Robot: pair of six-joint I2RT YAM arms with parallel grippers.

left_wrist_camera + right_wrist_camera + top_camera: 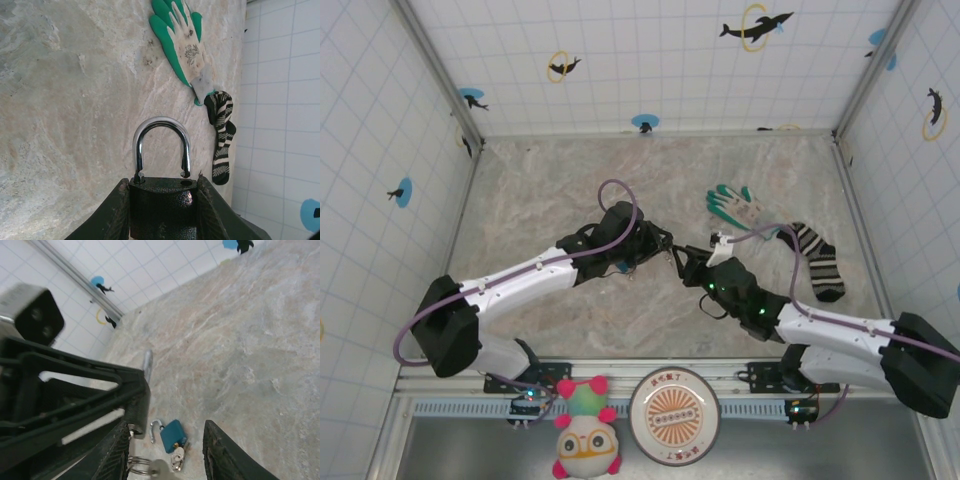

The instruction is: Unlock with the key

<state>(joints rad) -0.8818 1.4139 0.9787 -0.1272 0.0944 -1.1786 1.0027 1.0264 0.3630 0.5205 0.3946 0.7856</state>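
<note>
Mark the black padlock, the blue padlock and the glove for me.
black padlock [162, 207], left wrist view, on its dark body below the shackle.
blue padlock [173, 434], right wrist view, on its blue body.
glove [186, 47], left wrist view, on the white back of the hand.

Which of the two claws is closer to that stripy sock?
Right. The right gripper sits left of the striped sock; the left gripper is farther left, beyond it, clamping a dark padlock.
</note>
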